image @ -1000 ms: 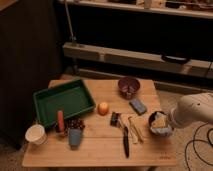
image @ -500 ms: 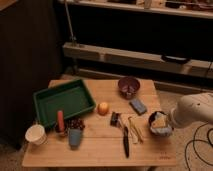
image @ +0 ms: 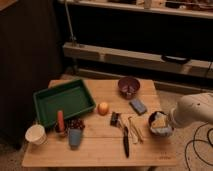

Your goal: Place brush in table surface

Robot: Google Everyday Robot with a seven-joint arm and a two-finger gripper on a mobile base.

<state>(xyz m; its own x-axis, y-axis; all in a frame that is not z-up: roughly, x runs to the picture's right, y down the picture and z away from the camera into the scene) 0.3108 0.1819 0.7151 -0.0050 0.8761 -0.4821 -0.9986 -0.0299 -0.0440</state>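
The brush [image: 123,136] lies flat on the table surface [image: 100,150], near the front middle. Its small dark head [image: 115,119] points toward the back and its black handle runs toward the front edge. My gripper [image: 168,122] is at the end of the white arm [image: 194,111], which reaches in from the right. It sits at the table's right edge, and is well apart from the brush. Nothing shows as held in it.
A dark green tray [image: 65,100] sits at the left. A purple bowl [image: 128,86] and blue sponge [image: 138,106] sit at the back right. An orange fruit [image: 103,108], pale wooden utensils [image: 134,129], white cup [image: 36,134] and blue cup [image: 75,137] are also there. A cable [image: 197,147] lies on the floor at the right.
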